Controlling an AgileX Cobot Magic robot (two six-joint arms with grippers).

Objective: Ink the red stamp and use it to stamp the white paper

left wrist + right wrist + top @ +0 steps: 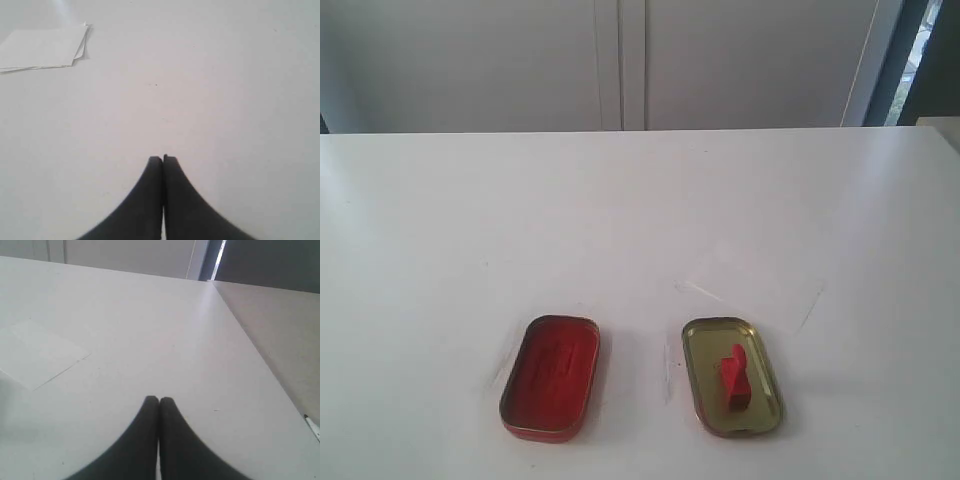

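Both arms sit outside my exterior view; I judge pose from the wrist cameras alone. The left gripper [163,160] hangs over bare white table [440,220], its two dark fingers pressed together with no gap and nothing between them. The right gripper [159,400] reads the same: fingers fully together, empty, above bare tabletop near the table's edge.

The left wrist view alone shows a small stack of white sheets [42,47], well apart from that gripper. The right wrist view shows the white paper [40,357] lying flat, off to one side of the fingers.

Only the exterior view shows the red stamp [734,378] – small, bright red, resting inside the gold tin lid [692,345]. The paper [755,285] lies just behind that lid, edges faint. The red ink tin [550,375] sits open beside the lid, apart from it
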